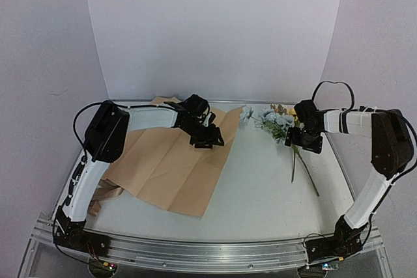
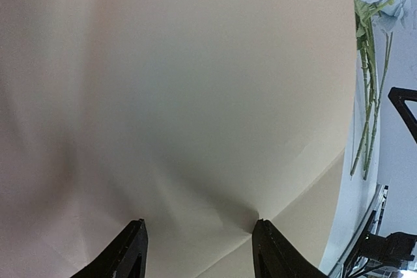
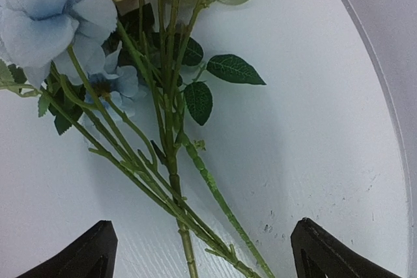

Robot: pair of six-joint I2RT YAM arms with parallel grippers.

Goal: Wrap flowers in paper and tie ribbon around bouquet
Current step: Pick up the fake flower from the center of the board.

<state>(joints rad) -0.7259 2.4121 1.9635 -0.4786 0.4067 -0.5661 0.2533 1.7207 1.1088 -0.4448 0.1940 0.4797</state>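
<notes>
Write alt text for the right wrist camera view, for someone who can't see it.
The flowers lie on the white table, pale blue and yellow blooms at top left, green stems running down to the bottom edge. The open right gripper shows as two black fingertips in the bottom corners, either side of the stems.

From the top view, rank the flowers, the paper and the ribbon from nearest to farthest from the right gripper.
1. flowers: on the right side, their stems directly under the open right gripper.
2. paper: centre-left, spread flat, tan face up.
3. ribbon: near-left corner, by the paper's near-left edge.
</notes>
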